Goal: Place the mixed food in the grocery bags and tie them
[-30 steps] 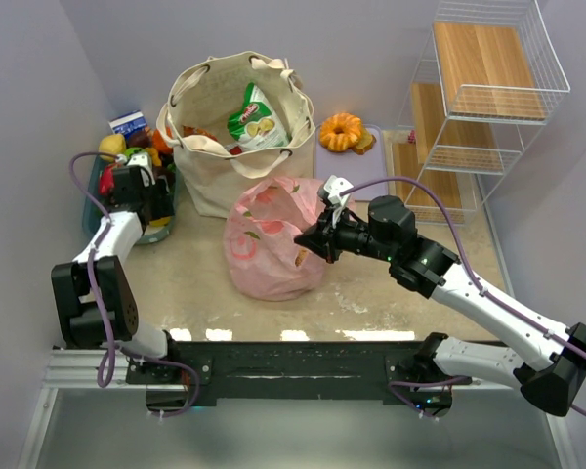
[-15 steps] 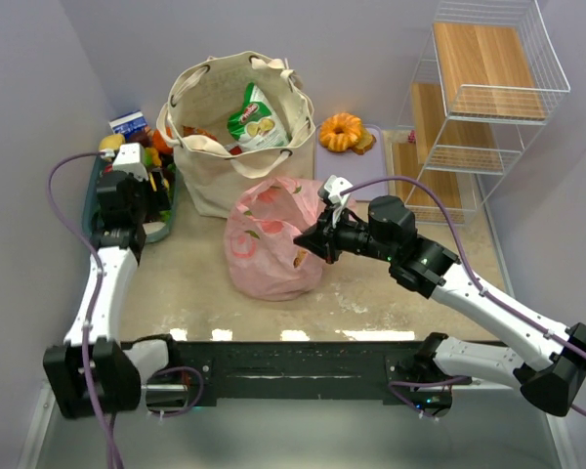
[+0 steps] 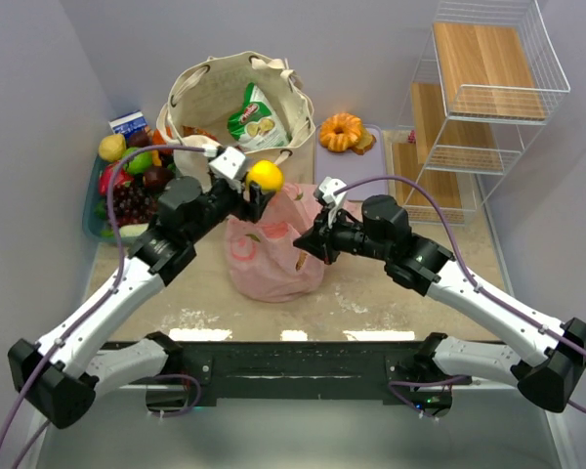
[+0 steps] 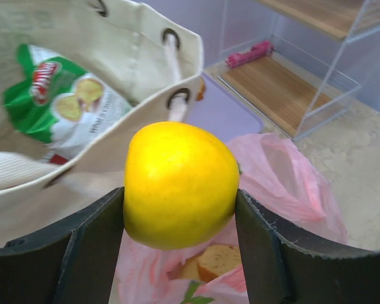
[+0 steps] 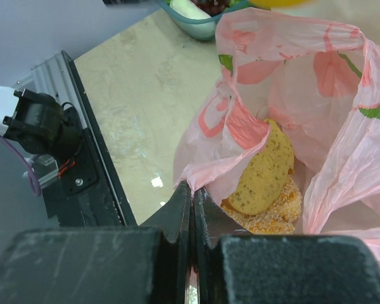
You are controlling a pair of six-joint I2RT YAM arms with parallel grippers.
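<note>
Beige stone-look table [image 3: 391, 283], lilac walls [image 3: 352, 39]; left gripper [image 3: 259, 186] clamps yellow fruit [image 3: 266, 175], right gripper [image 3: 308, 239] pinches pink bag [image 3: 264, 256].

The left arm [image 3: 105, 305] and right arm [image 3: 493, 301] are white tubes with black joints; thin purple cables [image 3: 410, 181] run along both.

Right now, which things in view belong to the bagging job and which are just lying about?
Job: yellow fruit in left gripper; pink bag, rim pinched by right gripper; pastries inside it; tote; chip packet in it; ring cake; fruit tub.
Lying about: wire shelf; purple mat.
</note>
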